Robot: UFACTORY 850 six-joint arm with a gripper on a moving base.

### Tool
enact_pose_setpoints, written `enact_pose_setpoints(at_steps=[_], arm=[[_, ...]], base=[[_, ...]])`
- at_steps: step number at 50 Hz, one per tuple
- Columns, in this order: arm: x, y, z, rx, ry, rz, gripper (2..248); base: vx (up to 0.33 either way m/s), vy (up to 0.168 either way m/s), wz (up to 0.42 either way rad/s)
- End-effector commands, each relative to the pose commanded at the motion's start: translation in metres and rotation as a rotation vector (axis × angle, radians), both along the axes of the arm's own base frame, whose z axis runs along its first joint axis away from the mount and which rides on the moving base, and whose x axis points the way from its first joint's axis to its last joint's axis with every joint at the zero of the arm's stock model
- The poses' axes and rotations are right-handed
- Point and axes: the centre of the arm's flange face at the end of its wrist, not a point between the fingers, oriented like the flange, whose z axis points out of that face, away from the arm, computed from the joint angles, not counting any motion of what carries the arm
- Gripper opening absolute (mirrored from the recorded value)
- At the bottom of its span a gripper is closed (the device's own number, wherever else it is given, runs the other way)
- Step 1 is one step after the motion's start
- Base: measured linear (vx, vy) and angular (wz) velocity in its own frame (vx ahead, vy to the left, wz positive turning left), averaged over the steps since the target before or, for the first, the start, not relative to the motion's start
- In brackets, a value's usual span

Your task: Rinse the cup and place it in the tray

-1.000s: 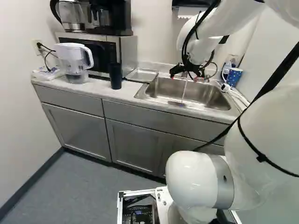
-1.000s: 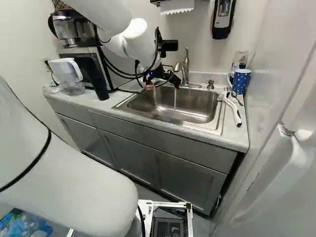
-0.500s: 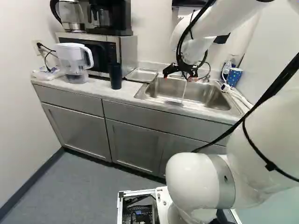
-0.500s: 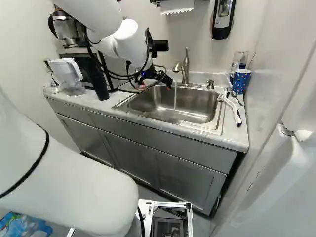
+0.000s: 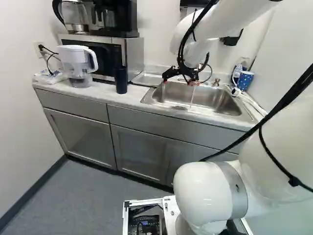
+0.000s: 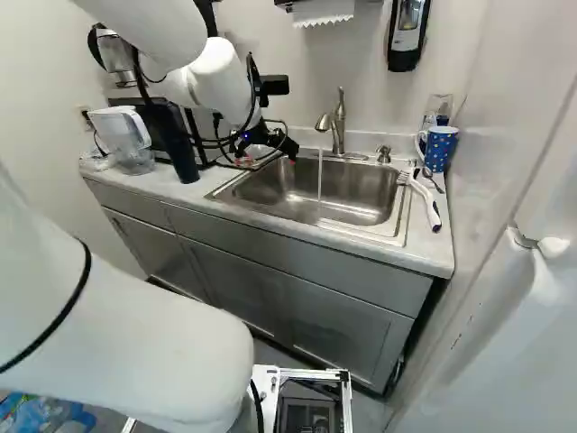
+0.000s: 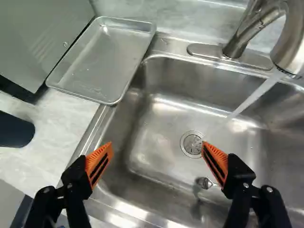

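Gripper: we see the gripper [image 5: 178, 82] over the tray-side part of the sink, its orange pads [image 7: 98, 156] standing wide apart with nothing between them.
Cup: we cannot tell which one is meant; a dark tumbler [image 6: 183, 161] stands upright on the counter [image 5: 104, 95] beside the microwave [image 5: 133, 56], and a blue spotted mug [image 6: 440, 148] stands upright across the sink from it.
Tray: the shallow metal tray [image 7: 102, 59] lies flat between microwave and sink, one corner at the sink's rim, and we make out only faint marks on its floor.
Sink: the basin [image 7: 164, 142] takes a stream of water [image 6: 319, 176] from the faucet [image 6: 338, 122]; near the drain [image 7: 192, 144] lies a small metal thing like a spoon [image 7: 204, 183], its far end hidden behind a finger.
Pitcher: it stands before the microwave, white above and clear below [image 5: 77, 56]; we cannot tell what it holds.
Mug's inside: hidden from us, as is the tumbler's, which the wrist view cuts off.
Glass: a clear vessel [image 6: 440, 106] sits behind the mug, contents hard to make out.
Kettle: its top [image 5: 73, 13] is cut off in the left base view.
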Motion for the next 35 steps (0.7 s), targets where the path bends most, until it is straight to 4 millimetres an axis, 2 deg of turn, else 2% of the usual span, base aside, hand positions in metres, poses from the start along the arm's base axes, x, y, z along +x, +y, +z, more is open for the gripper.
enact_pose_setpoints(at_steps=[35], arm=[[0.001,0.055,0.0,0.0,0.0,0.134,247]], base=[[0.0,0.0,0.0]])
